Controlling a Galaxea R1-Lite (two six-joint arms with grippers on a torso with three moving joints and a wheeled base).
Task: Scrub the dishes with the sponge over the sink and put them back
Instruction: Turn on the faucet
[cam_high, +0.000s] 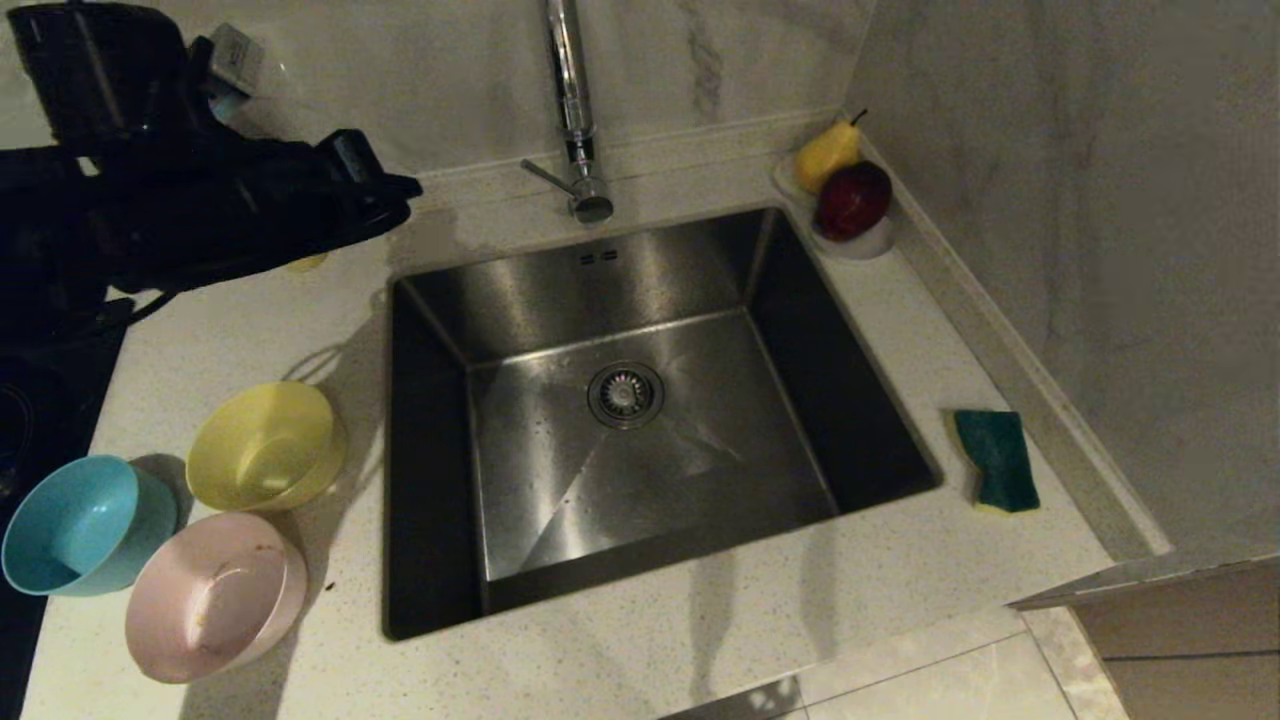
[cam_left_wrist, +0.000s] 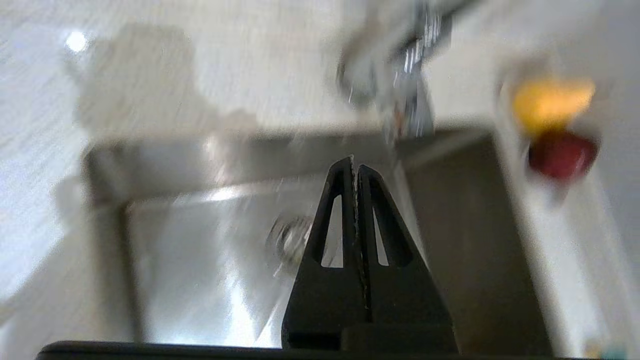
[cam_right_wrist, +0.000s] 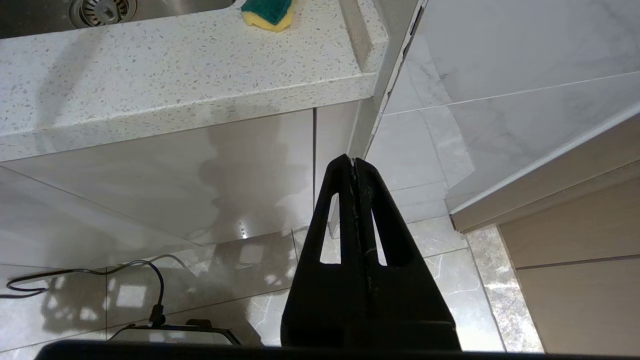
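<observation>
No legible text, label, brand or number on any surface. Two small dark slots on the sink (cam_high: 660, 420) rear wall, below the tap (cam_high: 575, 110), are overflow openings, not characters.

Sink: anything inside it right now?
The sink holds only its drain strainer; no dish or sponge inside. Its near wall is hidden below the rim.

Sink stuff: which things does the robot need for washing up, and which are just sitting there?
For the job:
yellow bowl
blue bowl
pink bowl
sponge
sink
left claw, shut

Just lying about:
pear
red apple
white dish holding the fruit
</observation>
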